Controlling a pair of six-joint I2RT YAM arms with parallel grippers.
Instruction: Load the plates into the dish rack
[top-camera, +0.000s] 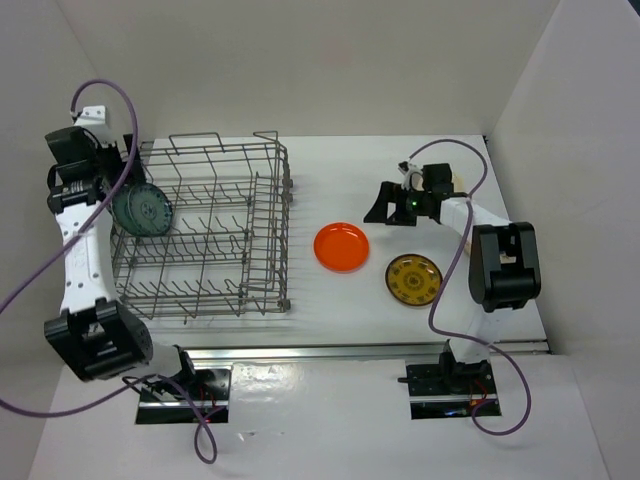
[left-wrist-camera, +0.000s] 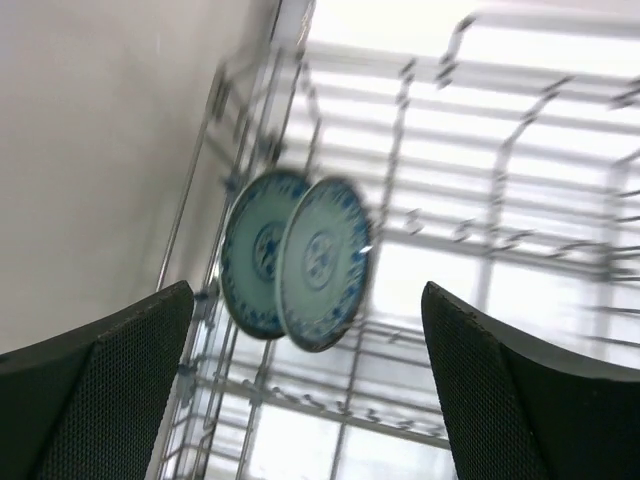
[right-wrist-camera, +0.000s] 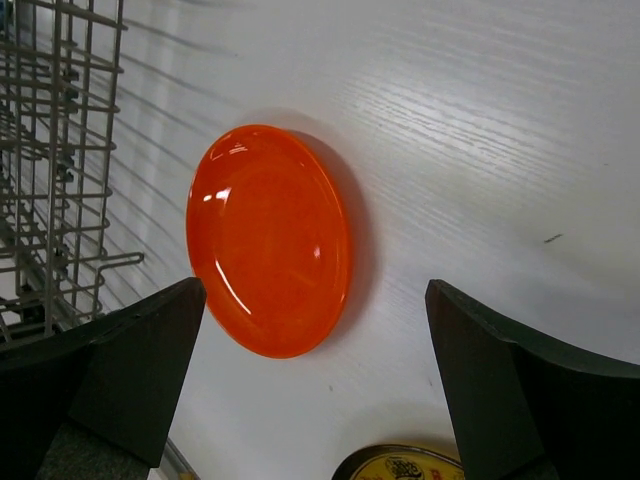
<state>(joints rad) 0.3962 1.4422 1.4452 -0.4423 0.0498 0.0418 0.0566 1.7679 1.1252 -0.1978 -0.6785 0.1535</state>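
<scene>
two blue-green plates (left-wrist-camera: 322, 262) stand on edge in the dish rack (top-camera: 270, 230), blurred, beyond the spread left gripper (left-wrist-camera: 307, 300). orange plate (right-wrist-camera: 268, 240) lies flat on the table (right-wrist-camera: 480, 150) before the spread right gripper (right-wrist-camera: 315, 287); yellow-brown plate (right-wrist-camera: 400, 465) cut off.

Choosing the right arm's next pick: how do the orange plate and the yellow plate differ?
The orange plate is plain; the yellow plate is dark-patterned. Orange lies nearer the rack; yellow lies further right, closer to the near edge of the table. Both are round, similar in size, flat on the table and outside the rack.
</scene>
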